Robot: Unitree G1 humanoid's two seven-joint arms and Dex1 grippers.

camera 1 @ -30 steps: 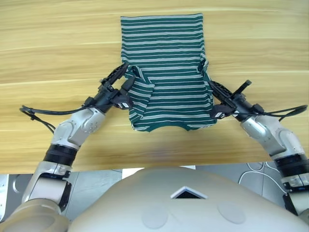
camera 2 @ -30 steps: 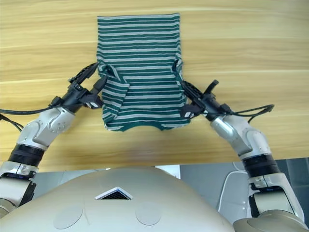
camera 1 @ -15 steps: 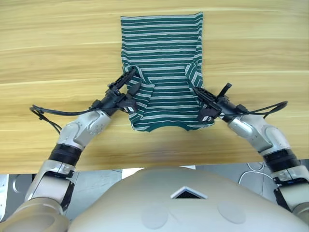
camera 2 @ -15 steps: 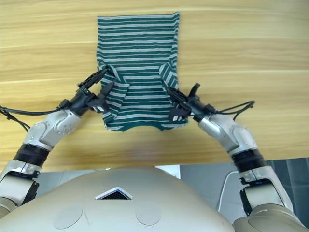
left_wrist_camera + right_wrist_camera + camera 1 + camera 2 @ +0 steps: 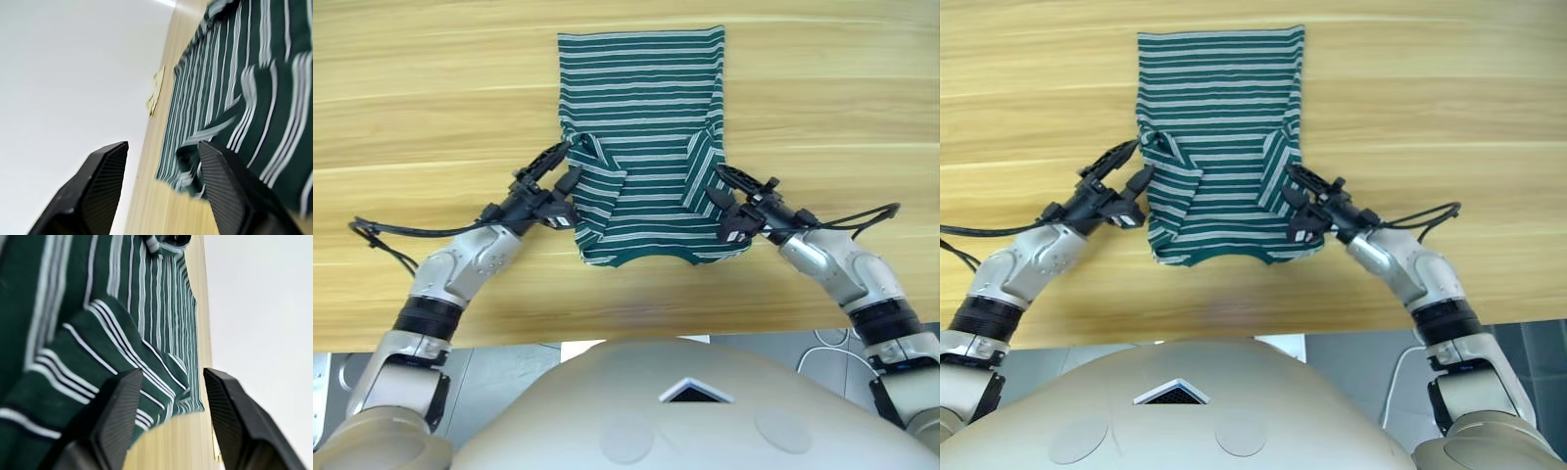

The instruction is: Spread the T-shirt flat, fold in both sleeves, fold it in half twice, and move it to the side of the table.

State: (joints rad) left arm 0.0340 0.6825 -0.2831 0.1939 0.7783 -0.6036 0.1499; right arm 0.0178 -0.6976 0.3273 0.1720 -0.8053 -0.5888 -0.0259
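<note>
At the 2 side edges of the T-shirt (image 5: 646, 98), left gripper (image 5: 570, 160) and right gripper (image 5: 716, 182) hang released; cloth contact unclear.

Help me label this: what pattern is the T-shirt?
The T-shirt is dark green with white stripes; best in left eye view.

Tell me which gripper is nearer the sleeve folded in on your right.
Right. The right gripper is open beside that sleeve; the left gripper is across the T-shirt at its opposite edge.
</note>
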